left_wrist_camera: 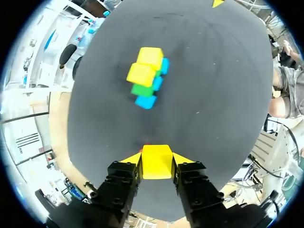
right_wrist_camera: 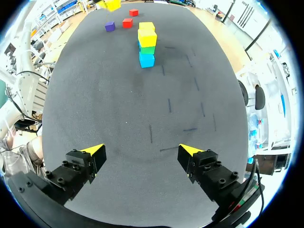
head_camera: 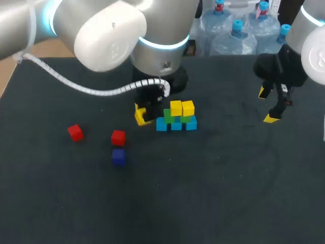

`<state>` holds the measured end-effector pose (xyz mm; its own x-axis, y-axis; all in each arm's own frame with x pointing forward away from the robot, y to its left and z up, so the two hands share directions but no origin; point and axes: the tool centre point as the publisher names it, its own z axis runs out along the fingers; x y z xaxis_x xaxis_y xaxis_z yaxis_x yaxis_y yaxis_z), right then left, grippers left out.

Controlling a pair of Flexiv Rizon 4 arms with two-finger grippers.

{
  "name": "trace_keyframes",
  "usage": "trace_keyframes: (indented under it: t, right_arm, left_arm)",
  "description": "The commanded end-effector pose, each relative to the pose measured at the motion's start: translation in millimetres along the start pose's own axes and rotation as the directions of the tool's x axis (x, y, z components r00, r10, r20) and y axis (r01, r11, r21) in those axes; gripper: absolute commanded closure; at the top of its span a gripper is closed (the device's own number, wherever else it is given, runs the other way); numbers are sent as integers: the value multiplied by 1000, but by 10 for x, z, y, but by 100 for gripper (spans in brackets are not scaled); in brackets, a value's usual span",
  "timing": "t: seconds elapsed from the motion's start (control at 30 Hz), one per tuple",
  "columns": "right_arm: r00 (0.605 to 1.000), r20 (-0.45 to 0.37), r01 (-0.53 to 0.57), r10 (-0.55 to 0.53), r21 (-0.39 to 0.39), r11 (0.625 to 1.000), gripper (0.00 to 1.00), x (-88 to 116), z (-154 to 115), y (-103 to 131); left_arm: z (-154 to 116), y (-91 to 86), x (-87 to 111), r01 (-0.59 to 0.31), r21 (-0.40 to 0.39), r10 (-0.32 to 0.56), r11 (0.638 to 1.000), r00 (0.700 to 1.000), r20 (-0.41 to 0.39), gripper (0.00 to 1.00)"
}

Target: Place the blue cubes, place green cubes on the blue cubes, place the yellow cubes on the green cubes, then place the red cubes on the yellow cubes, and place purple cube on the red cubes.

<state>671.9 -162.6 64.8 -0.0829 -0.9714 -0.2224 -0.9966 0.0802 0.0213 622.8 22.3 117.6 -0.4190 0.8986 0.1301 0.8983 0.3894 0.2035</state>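
Note:
A cube structure [head_camera: 176, 118] stands mid-table: three blue cubes [head_camera: 176, 125] in a row, green cubes [head_camera: 169, 116] on them, two yellow cubes [head_camera: 182, 108] on top. My left gripper [head_camera: 143, 114] hangs just left of it, shut on a third yellow cube [left_wrist_camera: 156, 162]; from that wrist the structure [left_wrist_camera: 147, 76] lies ahead. Two red cubes [head_camera: 75, 132] [head_camera: 118, 137] and a purple cube [head_camera: 118, 156] lie at the left. My right gripper [head_camera: 268, 105] hovers open and empty at the far right. Its wrist view shows the gripper [right_wrist_camera: 142, 151] with the structure [right_wrist_camera: 147, 42] far ahead.
The dark table [head_camera: 213, 193] has free room across its front and between the structure and my right arm. The left arm's white cable [head_camera: 76, 84] hangs over the table's back left.

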Motion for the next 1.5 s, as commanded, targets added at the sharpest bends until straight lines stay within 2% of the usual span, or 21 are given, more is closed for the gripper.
trace_keyframes:
  t: [0.03, 0.47, 0.63, 1.13, 1.5]
  right_arm:
    - [1000, 1, 1, -1, -1, 1000, 0, 2, 6, -9]
    - [1000, 1, 1, -1, -1, 1000, 0, 2, 6, -9]
    - [1000, 1, 1, -1, -1, 1000, 0, 2, 6, -9]
    - [1000, 1, 1, -1, -1, 1000, 0, 2, 6, -9]
    - [1000, 1, 1, -1, -1, 1000, 0, 2, 6, -9]
  left_arm:
    - [-86, 128, 8, -8, -9, 8, 1000, 1000, -5, 100]
    - [-62, 373, -374, -110, -23, 110, 994, 994, 11, 100]
    - [-28, 409, -435, -135, -26, 136, 990, 990, 24, 100]
    - [232, 295, -559, -139, 36, 138, 990, 990, 32, 100]
    - [284, 318, -709, -139, 41, 137, 989, 989, 47, 100]
